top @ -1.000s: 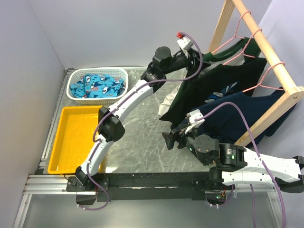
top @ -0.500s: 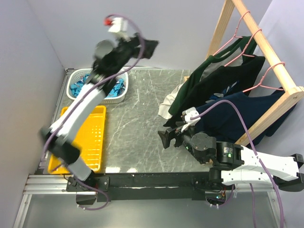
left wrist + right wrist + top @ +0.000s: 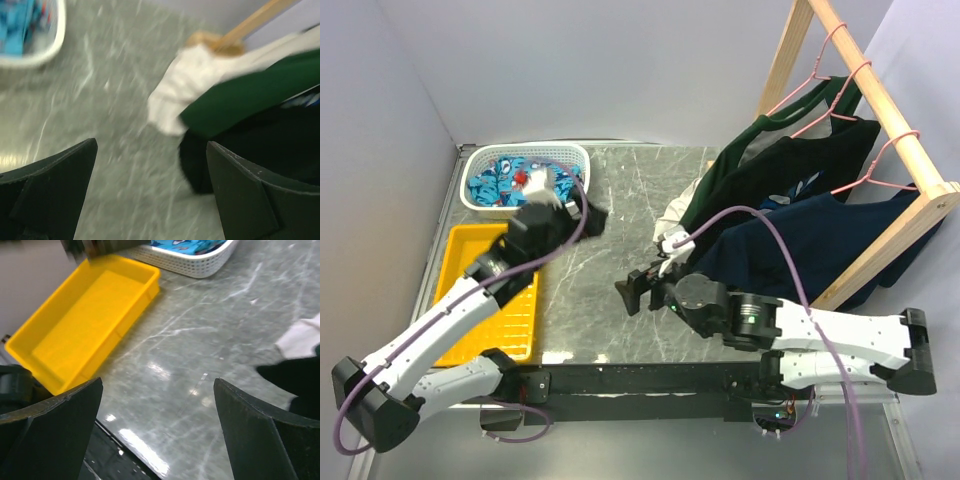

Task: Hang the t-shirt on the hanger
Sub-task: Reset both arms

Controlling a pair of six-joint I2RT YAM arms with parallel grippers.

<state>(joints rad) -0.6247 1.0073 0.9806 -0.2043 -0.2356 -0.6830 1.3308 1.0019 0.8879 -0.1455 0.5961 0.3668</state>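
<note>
The t-shirt (image 3: 738, 168) hangs dark green side out on the rack, its off-white hem (image 3: 673, 217) low over the table. The pink hanger (image 3: 798, 92) carries it, hooked on the wooden rail (image 3: 880, 95). My left gripper (image 3: 595, 218) is open and empty, left of the hem and apart from it. In the blurred left wrist view my gripper (image 3: 151, 150) faces the off-white cloth (image 3: 180, 97) and green cloth (image 3: 250, 95). My right gripper (image 3: 628, 292) is open and empty over bare table. The right wrist view of the gripper (image 3: 158, 385) shows the hem (image 3: 301, 337) at its right edge.
Two more pink hangers (image 3: 880, 150) hold a black shirt (image 3: 800, 165) and a navy shirt (image 3: 810, 245) on the same rail. A white basket (image 3: 480, 160) of blue patterned cloth stands at the back left, a yellow tray (image 3: 460, 262) in front of it.
My left arm has left the hanger, swung up and left, and come down near the basket. My right gripper has moved left, away from the hanging clothes.
</note>
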